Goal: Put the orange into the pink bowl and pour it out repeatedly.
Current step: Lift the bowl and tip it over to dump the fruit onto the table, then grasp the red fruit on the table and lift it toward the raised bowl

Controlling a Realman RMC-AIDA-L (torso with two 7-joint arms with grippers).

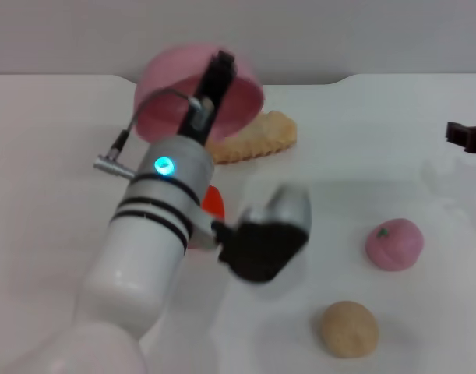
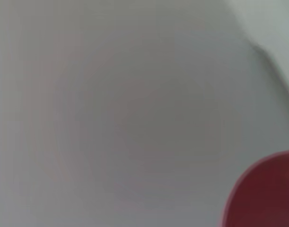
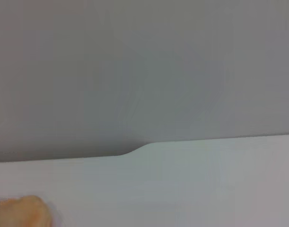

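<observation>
Fetching step, I judge: the left hand holds the bowl tipped up, orange on the worktop; next, grasp the orange.

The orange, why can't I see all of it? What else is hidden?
- Orange: head view, only a red sliver shows; the left arm covers the rest.
- Pink bowl: head view, tipped up, the left gripper and arm cross its front. The bowl's inside is partly hidden.
- Right gripper: head view, cut off by the edge.
- Left wrist view: blurred; only a bit of bowl rim at the corner.
</observation>
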